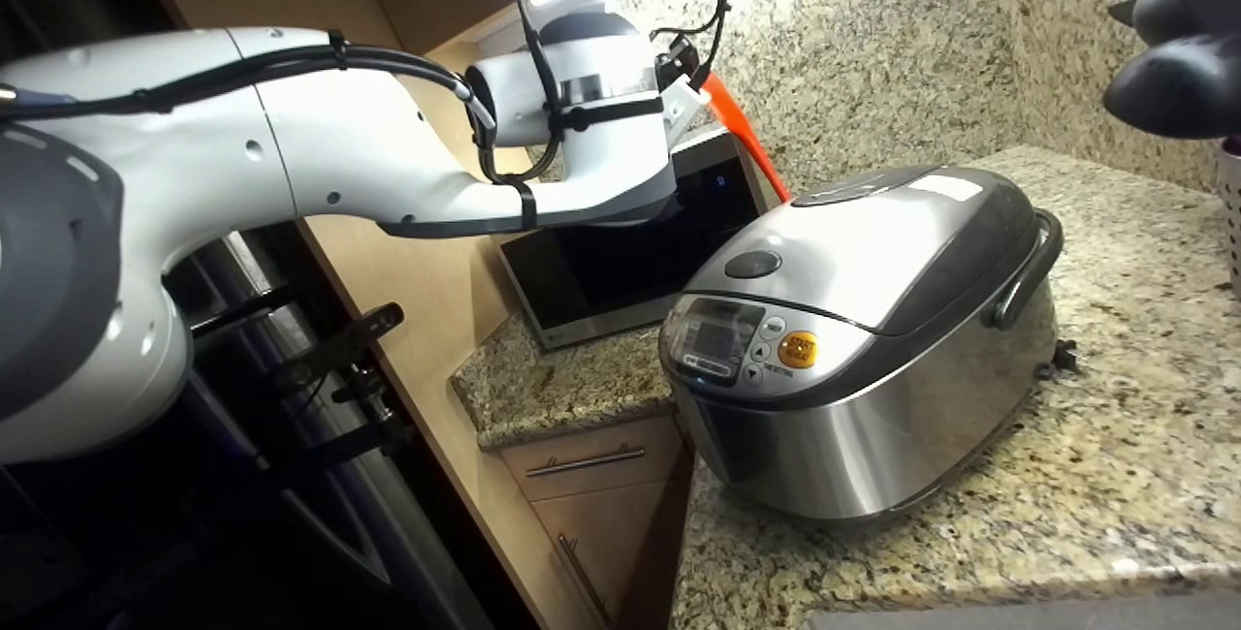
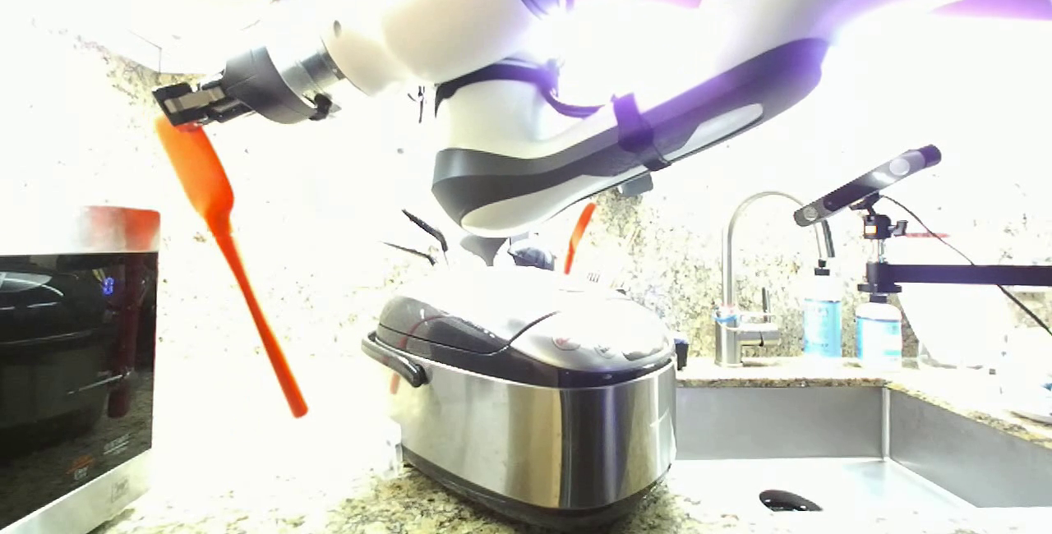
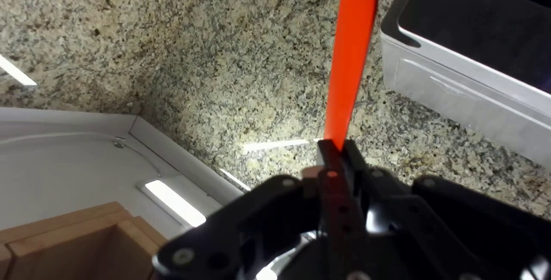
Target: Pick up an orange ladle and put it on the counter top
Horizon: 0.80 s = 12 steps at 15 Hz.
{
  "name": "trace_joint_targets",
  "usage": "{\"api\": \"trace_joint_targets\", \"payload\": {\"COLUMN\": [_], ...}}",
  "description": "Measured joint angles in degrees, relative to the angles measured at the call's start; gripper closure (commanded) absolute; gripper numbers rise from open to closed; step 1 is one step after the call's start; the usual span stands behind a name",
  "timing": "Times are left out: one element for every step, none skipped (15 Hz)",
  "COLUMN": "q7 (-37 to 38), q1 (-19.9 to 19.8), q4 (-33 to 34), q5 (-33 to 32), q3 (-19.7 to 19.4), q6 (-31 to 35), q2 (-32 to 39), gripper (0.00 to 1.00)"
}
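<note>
My gripper is shut on the wide end of the orange ladle. In an exterior view the gripper (image 2: 177, 111) is at upper left, and the ladle (image 2: 215, 197) hangs tilted below it with its slim handle pointing down. In an exterior view the ladle (image 1: 742, 131) slopes down behind the rice cooker, its lower end hidden; the fingertips are mostly hidden by the wrist. In the wrist view the fingertips (image 3: 340, 146) pinch the ladle (image 3: 351, 51). The granite counter top (image 1: 1144, 397) also shows in an exterior view (image 2: 353, 493). Glare obscures the gap between handle end and counter.
A steel rice cooker (image 1: 853, 456) stands on the counter, beside the ladle (image 2: 534, 435). A black-fronted appliance (image 2: 74, 402) stands on the ladle's far side. Dark utensils (image 1: 1178, 87) and another orange utensil (image 2: 579, 238) stand behind. A sink (image 2: 781, 423) lies beyond the cooker.
</note>
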Motion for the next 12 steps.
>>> {"api": "trace_joint_targets", "payload": {"q7": [0.90, 1.87, 3.01, 4.05, 5.25, 6.27, 7.47, 8.61, 9.97, 11.04, 12.05, 12.86], "q1": [0.01, 0.02, 0.12, 0.27, 0.44, 0.67, 1.05, 1.52, 2.12, 2.65, 3.12, 3.56], "q4": [-0.82, -1.58, -2.67, -3.95, -5.47, -7.16, -9.10, -11.15, -13.41, -15.61, -17.91, -20.23], "q5": [-0.83, -1.47, -2.11, -2.64, -3.31, -3.85, -4.45, -5.14, -6.01, -6.99, -8.18, -9.40], "q3": [-0.49, -0.96, -1.43, -1.92, -2.37, -2.84, -3.46, -4.14, -4.92, -5.32, -5.37, -5.26], "q6": [-0.11, -0.35, -0.83, -1.31, -1.81, -2.26, -2.77, -3.31, -3.80, -4.14, -4.31, -4.37], "q2": [-0.26, -0.53, -1.02, -1.70, -2.60, -3.64, -4.91, -6.27, -7.77, -9.23, -10.75, -12.23], "gripper": [0.98, 0.98, 0.98, 0.98, 0.98, 0.98, 0.98, 0.98, 0.98, 0.98, 0.98, 0.98]}}
